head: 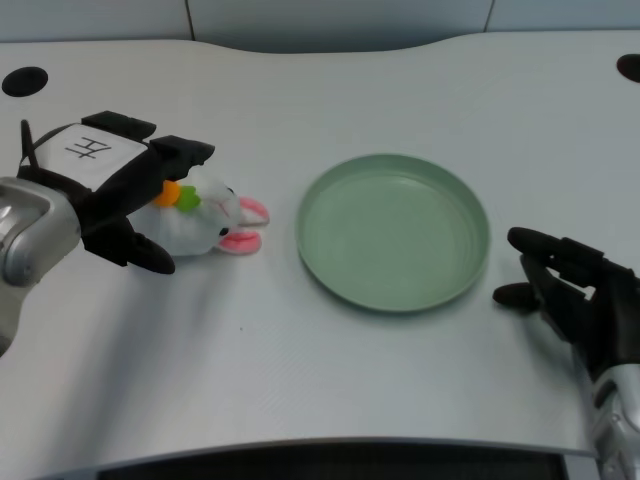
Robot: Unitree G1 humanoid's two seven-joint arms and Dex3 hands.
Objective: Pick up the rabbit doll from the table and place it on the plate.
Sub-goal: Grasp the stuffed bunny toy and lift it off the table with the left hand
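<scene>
The white rabbit doll [208, 222] lies on the table left of centre, its pink ears pointing right toward the plate and an orange and green carrot on its back. My left hand [130, 200] reaches over it from the left. The fingers [182, 152] stretch above the doll's back and the thumb [148, 258] hangs above the table at its near side, so the doll's left part sits between them. The fingers stay spread and the doll still rests on the table. The round green plate [392, 232] stands empty at the centre right.
My right hand [575, 295] rests on the table at the lower right, just right of the plate. Two dark round holes [25, 80] sit at the table's far corners. The table's front edge runs along the bottom of the view.
</scene>
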